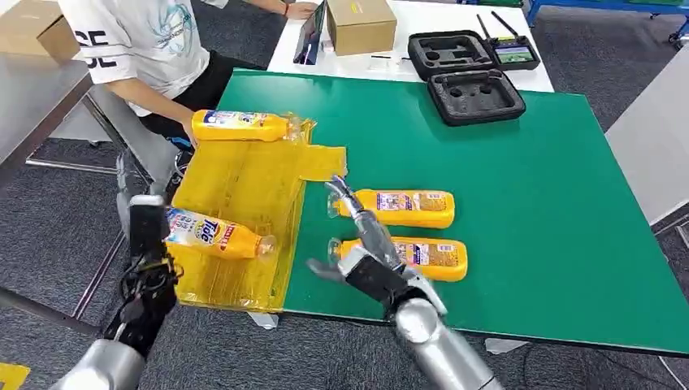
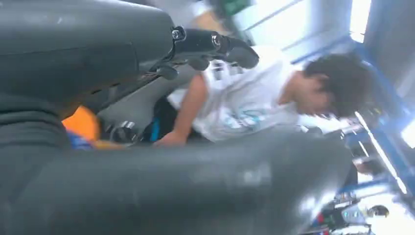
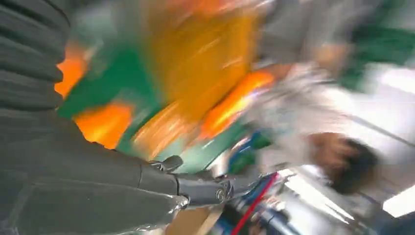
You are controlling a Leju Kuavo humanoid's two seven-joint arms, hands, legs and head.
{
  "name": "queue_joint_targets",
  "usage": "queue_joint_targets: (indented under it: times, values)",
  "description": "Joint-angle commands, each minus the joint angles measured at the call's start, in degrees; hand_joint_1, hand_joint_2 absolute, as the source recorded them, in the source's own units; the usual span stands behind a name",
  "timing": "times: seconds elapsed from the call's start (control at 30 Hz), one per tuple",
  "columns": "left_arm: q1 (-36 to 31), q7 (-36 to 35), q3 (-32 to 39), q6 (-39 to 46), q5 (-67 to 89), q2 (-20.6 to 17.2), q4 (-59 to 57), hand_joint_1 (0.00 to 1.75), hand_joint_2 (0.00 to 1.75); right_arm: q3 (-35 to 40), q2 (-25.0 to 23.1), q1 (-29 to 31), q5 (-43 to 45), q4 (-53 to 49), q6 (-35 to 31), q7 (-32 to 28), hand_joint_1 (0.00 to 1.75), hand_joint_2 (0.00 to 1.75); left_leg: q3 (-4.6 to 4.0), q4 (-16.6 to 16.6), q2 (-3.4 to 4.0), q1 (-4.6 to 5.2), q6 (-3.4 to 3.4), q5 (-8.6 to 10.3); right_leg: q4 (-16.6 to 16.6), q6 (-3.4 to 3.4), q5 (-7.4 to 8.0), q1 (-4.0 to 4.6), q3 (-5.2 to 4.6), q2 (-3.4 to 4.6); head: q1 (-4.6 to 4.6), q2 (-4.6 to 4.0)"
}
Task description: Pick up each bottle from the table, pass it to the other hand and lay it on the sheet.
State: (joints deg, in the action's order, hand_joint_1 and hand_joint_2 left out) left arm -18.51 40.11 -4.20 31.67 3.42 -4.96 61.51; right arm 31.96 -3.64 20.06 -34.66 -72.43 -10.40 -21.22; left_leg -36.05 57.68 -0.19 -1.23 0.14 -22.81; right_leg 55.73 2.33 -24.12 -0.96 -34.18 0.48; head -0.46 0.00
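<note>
A yellow sheet lies over the left edge of the green table. My left hand hovers by the base end of an orange Tide bottle, which lies level on the sheet's near part, cap pointing right; a patch of this bottle shows behind the left hand. A second bottle lies at the sheet's far end. Two more bottles lie side by side on the green surface. My right hand hovers by their caps, fingers spread, holding nothing. The right wrist view is blurred.
A person in a white shirt sits at the far left corner, a hand by the far bottle. Black foam cases, a cardboard box and a tablet stand at the back.
</note>
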Motion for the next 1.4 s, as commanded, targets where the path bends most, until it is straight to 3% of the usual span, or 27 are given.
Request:
queue_joint_targets:
  times: [0.03,0.37,0.8,1.4]
  values:
    - [15.1,-0.1,4.2,-0.4,-3.2,0.8,18.0,0.00,1.75,-2.7,11.5,5.1,-9.0,4.4,3.3,6.3,0.00,1.75,0.27,0.0,0.03,0.05,0.12,-0.16,-0.1,-0.01,-0.15,-0.02,0.29,-0.03,0.04,0.00]
    - [15.1,-0.1,4.5,-0.9,-1.4,2.2,16.7,0.00,1.75,0.4,14.3,8.8,-9.7,11.4,12.9,8.8,0.00,1.75,0.24,0.0,-0.02,0.02,0.12,-0.16,0.0,-0.04,-0.16,0.02,0.29,-0.09,0.02,-0.02]
    - [14.0,-0.3,2.7,-2.1,-1.6,3.0,12.2,0.00,1.75,4.7,14.7,12.1,-7.6,21.5,15.5,8.1,0.00,1.75,0.14,-0.1,-0.01,0.03,0.08,-0.09,-0.1,0.02,-0.09,-0.01,0.17,-0.06,0.02,0.00]
    - [13.3,-1.2,2.5,-2.5,-3.6,3.1,11.0,0.00,1.75,9.8,19.5,12.1,-8.7,21.8,20.6,10.4,0.00,1.75,0.26,0.0,-0.11,0.02,0.11,-0.13,-0.1,-0.01,-0.16,0.01,0.33,-0.18,0.00,0.00]
